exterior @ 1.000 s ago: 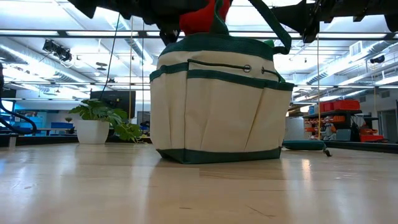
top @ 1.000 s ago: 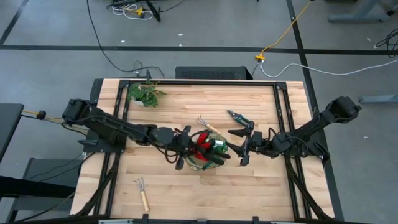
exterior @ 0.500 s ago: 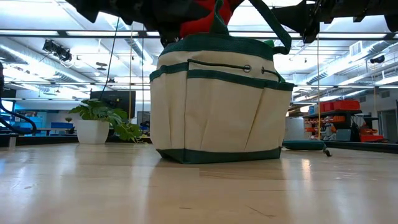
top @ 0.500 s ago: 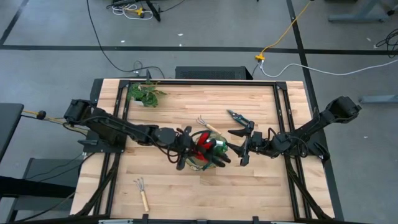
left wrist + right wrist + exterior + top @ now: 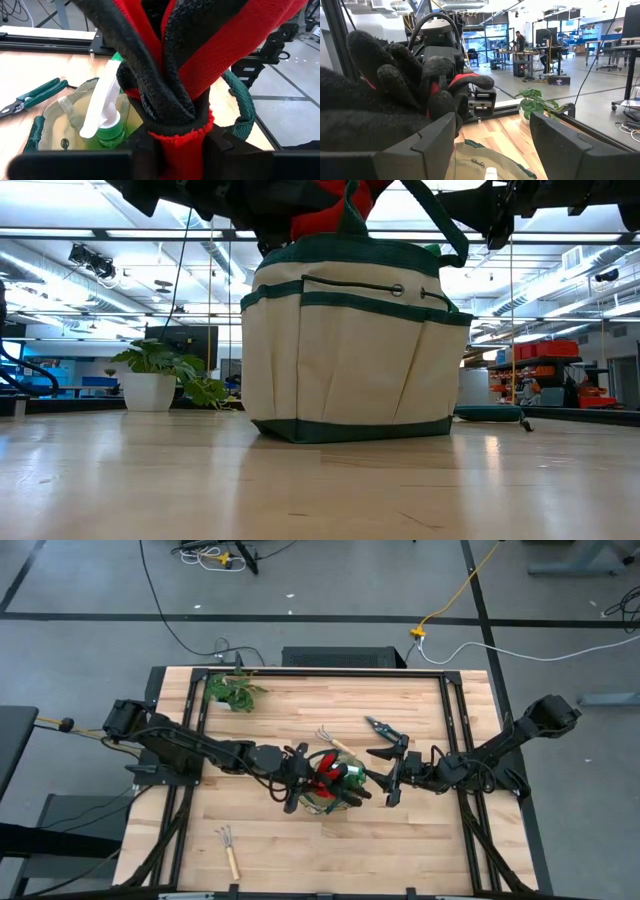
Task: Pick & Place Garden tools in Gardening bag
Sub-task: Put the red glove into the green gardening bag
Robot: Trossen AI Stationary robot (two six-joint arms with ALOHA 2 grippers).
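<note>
Tabletop rake (image 5: pixel 229 848), overhead view only

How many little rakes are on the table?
2. One rake lies near the table's front left corner; the other rake lies just behind the bag. More could be hidden inside the bag.

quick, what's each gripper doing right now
left gripper: over the gardening bag, fingers on either side of the red gloves; grip or release cannot be told.
right gripper: open, empty, beside the bag.
</note>
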